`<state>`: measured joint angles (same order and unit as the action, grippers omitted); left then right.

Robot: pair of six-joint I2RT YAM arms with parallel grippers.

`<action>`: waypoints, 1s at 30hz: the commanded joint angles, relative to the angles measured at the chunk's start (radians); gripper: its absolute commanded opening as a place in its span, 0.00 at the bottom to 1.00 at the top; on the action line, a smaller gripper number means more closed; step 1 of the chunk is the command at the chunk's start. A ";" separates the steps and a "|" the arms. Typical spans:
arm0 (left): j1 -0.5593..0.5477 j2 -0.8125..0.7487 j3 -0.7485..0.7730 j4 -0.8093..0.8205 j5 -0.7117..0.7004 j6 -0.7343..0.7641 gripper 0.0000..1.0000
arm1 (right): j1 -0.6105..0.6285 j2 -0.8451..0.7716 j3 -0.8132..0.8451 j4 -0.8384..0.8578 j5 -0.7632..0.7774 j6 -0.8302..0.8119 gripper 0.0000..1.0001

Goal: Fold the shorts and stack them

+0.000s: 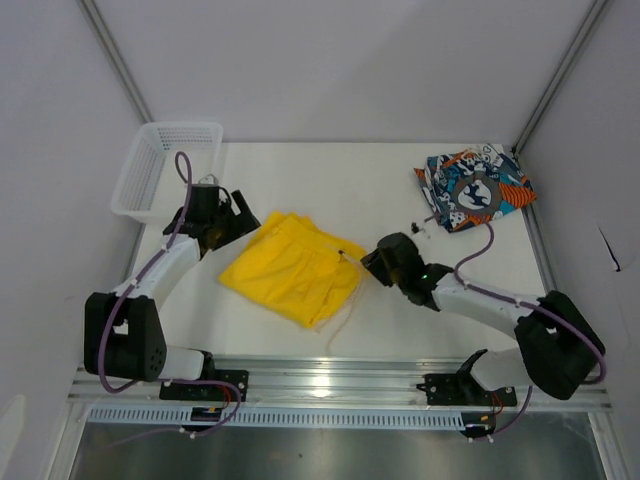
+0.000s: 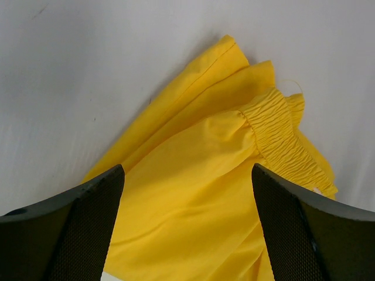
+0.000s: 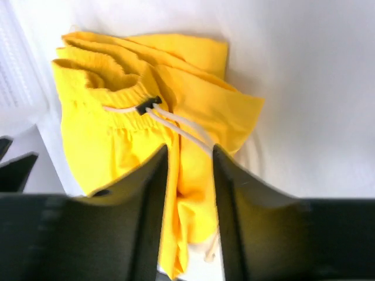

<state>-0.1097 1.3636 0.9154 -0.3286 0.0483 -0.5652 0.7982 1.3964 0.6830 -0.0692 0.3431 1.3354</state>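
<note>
A: Yellow shorts (image 1: 295,265)?
B: Middle of the table (image 1: 390,195), skewed, between both grippers. The waistband side faces right.
A: Hands?
B: Left gripper (image 1: 233,215) is wide open over the left end of the shorts, holding nothing. Right gripper (image 3: 188,151) is at the waistband edge, jaws narrow above the shorts by the drawstring (image 3: 176,123).
A: Printed shorts (image 1: 476,187)?
B: Far right, well apart. Right arm is nearer.

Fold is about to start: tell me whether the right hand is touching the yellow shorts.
Not touching. The right wrist view shows the yellow shorts lying below the fingers of the right hand, not pressed against them.
</note>
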 commanded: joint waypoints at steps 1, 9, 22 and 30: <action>-0.002 0.011 -0.012 0.060 0.041 -0.016 0.91 | -0.219 -0.080 0.010 0.046 -0.224 -0.551 0.41; -0.053 0.035 -0.007 0.036 -0.002 -0.016 0.91 | -0.372 0.156 0.362 -0.173 -0.555 -0.799 0.93; -0.027 0.077 0.005 0.017 -0.044 -0.004 0.91 | 0.025 0.012 0.228 -0.163 -0.250 -0.504 0.84; -0.016 0.092 0.002 0.026 -0.044 0.007 0.91 | 0.044 0.144 0.316 -0.132 -0.260 -0.499 0.69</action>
<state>-0.1360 1.4464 0.9089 -0.3237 0.0204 -0.5678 0.8448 1.5032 0.9421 -0.2329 0.0483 0.8192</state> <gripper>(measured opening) 0.908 0.700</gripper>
